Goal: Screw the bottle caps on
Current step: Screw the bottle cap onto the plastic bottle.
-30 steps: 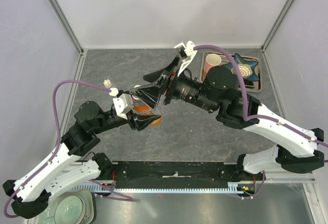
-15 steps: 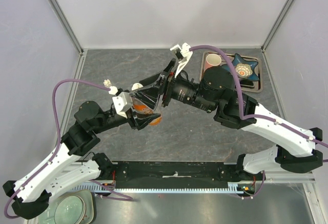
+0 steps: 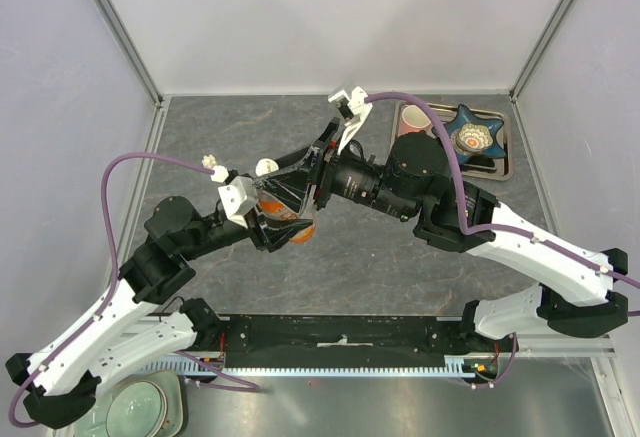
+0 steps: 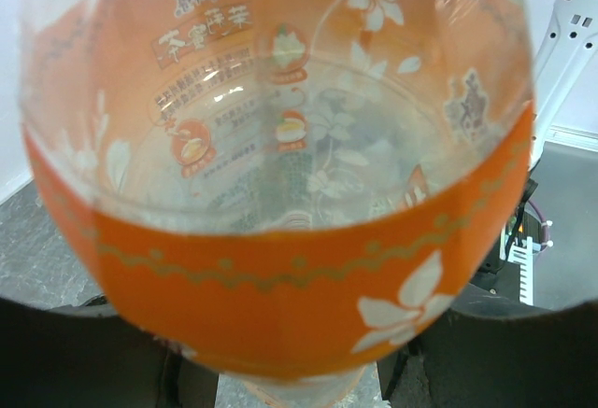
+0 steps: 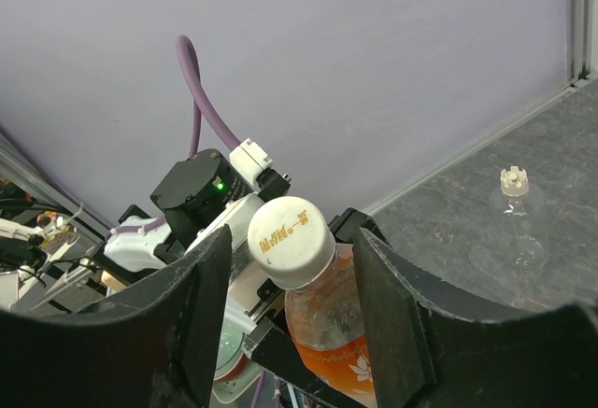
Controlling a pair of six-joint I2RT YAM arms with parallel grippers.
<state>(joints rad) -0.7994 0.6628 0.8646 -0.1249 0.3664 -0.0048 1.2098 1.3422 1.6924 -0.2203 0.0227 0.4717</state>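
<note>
Orange bottle [image 3: 287,225] sat near the centre of the table [image 3: 200,127], clenched in the jaws of the left gripper [image 3: 281,234]. Its white cap [image 5: 291,238] sat on the neck. The right gripper [image 5: 291,240] straddled that cap, jaws released, a gap on either side. A tiny clear bottle [image 5: 512,226] stood apart on the table, at ten o'clock from the orange one.

Left of the table's [image 3: 370,267] middle, the drink bottle [image 3: 283,219] sits between the left gripper's [image 3: 281,227] fingers. Its cap [image 5: 291,239] is on its neck, between the right gripper's [image 5: 291,245] spread fingers and touching neither. The tiny bottle [image 3: 209,161] stands apart, to the left and behind. In the far right corner, a tray [image 3: 505,152] holds a mug [image 3: 415,117] on its left and a star-shaped dish [image 3: 474,135] on its right. A bowl [image 3: 140,407] lies off the table, near left.
</note>
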